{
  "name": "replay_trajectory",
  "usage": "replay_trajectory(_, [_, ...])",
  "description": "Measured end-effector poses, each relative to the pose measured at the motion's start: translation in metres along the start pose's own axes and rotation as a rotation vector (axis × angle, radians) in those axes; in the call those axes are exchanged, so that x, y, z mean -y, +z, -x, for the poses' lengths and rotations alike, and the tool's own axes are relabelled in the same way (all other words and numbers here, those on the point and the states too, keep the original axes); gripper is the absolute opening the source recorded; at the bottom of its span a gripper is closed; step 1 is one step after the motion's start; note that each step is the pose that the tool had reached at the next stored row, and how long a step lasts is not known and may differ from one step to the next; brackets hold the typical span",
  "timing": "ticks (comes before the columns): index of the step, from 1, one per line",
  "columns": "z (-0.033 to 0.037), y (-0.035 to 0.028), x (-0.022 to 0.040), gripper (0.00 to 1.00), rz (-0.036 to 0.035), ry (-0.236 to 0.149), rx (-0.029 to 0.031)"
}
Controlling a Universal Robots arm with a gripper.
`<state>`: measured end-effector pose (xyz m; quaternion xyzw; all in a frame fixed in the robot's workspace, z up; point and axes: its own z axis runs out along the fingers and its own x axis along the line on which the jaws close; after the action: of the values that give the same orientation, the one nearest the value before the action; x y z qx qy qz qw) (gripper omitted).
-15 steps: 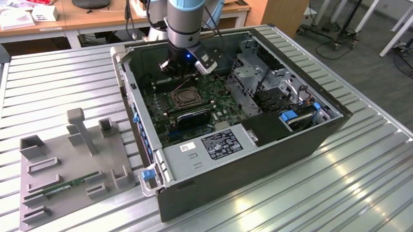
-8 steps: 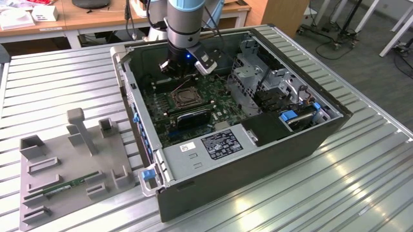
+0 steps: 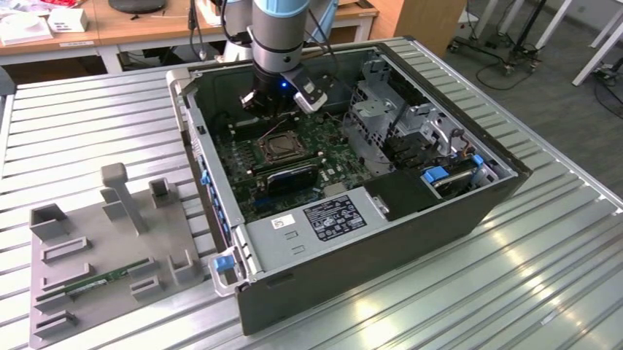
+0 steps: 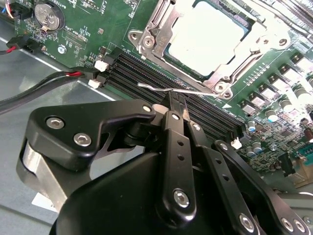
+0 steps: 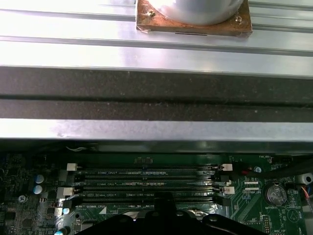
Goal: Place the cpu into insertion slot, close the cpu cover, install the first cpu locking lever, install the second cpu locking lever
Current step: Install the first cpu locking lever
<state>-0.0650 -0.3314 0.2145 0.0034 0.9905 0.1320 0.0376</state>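
Gripper [image 4: 177, 105] jaws together on thin, stiff, springy locking lever [image 4: 161, 88], near seated cpu [image 4: 205, 36]; grasp its hooked end.

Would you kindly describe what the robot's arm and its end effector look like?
The arm is a silver-grey tube with a light-blue joint cap and a small blue light near the wrist. The end effector is matte black, built from linked bars fastened with silver screws, with narrow fingers.
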Motion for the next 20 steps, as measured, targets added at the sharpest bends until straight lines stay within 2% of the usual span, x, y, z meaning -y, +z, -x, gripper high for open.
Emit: replay_trajectory(20, [0.0013, 0.0017, 0.0029, 0.11, 0.0000, 0.000, 0.0000])
